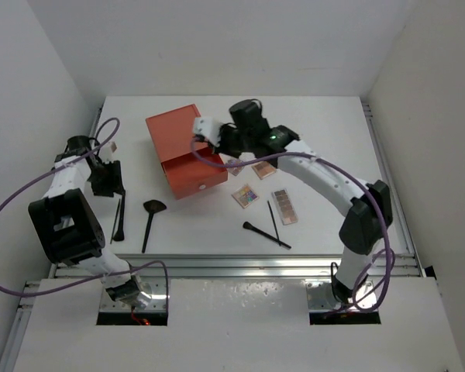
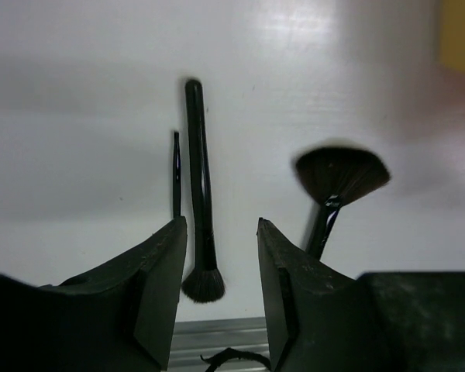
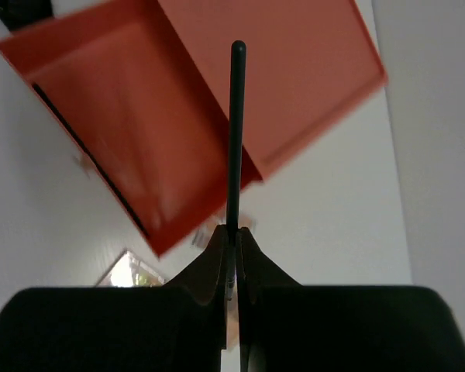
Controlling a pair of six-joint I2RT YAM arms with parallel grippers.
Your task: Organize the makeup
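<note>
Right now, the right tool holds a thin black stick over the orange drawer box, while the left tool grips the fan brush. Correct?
No: the left tool is open and empty; the fan brush lies on the table, per the left wrist view. The rest stands.

One high fixed view, two close wrist views.

The top camera sits above and behind the arm bases, looking down and forward over the whole table [image 1: 205, 229] from well back. The left wrist camera rides low behind the left gripper [image 2: 221, 225], facing steeply down onto the tabletop, close to the fan brush [image 2: 341, 177] and slim brush [image 2: 199, 194] that the top view shows at near left. The right wrist camera looks down past the right gripper [image 3: 236, 232] and its pinched pencil [image 3: 236, 132] onto the orange box [image 3: 139, 132], seen from above at mid-table.
</note>
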